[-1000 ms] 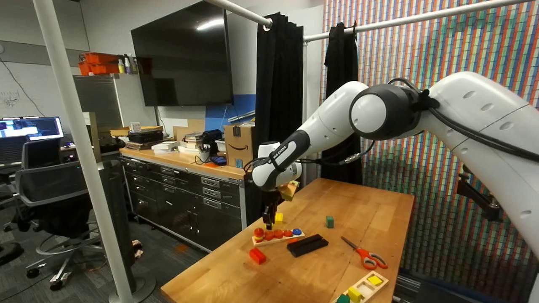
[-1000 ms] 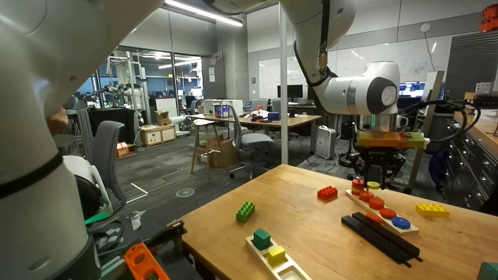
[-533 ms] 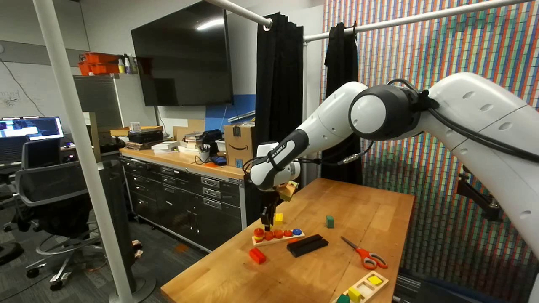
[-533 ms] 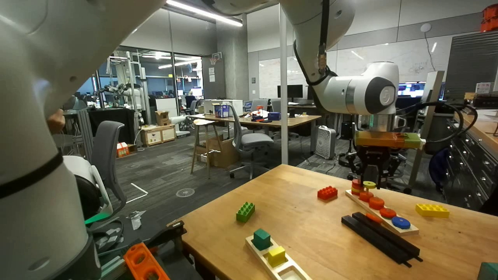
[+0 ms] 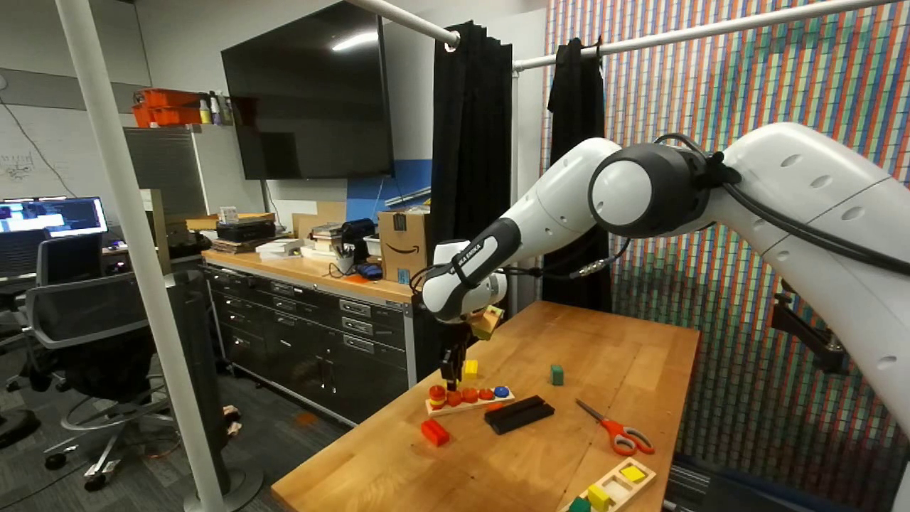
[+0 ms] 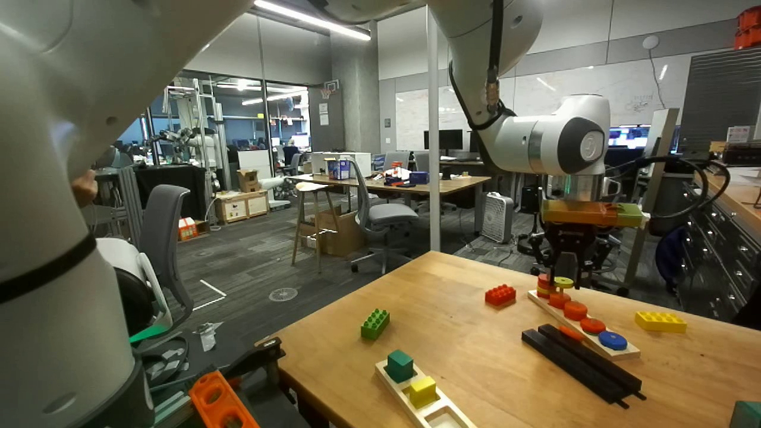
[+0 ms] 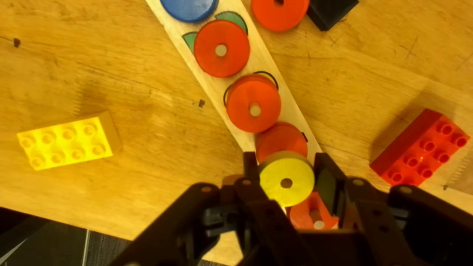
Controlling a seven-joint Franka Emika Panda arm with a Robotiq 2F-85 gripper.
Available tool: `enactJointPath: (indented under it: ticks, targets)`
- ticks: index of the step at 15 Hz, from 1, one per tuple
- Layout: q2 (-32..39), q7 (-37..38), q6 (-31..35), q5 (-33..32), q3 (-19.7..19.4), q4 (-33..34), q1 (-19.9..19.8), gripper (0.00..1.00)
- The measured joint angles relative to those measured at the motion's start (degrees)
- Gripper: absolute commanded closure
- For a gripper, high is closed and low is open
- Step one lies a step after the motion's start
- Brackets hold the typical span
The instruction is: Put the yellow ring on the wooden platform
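Observation:
The yellow ring [image 7: 286,169] is between my gripper's fingertips [image 7: 285,162] in the wrist view, both touching its sides. In an exterior view the ring [image 6: 562,282] hangs just above a red ring on a peg. The wooden platform [image 7: 207,79] is a long, narrow board with red rings and a blue ring on pegs; it also shows in both exterior views [image 5: 431,409] [image 6: 624,355]. A taller red-and-yellow stack [image 6: 545,285] stands on its end, beside the gripper. The peg under the yellow ring is hidden in the wrist view.
A red brick [image 7: 421,147] and a yellow brick [image 7: 68,142] lie on either side of the board. A flat black rectangle [image 6: 579,365] and a loose red ring [image 7: 279,14] lie beside it. Scissors [image 5: 618,434] and a tray with cubes [image 6: 404,399] are farther off.
The gripper and the yellow ring have shifted slightly toward the board's end with the tall stack, so the ring is over a peg. In the last half second almost nothing has moved.

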Motion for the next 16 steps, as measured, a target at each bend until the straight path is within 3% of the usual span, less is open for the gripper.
enactJointPath:
  ticks: [16]
  targets:
    - [0.06,0.06,-1.65,0.04,-0.15,0.48,-0.14,0.77]
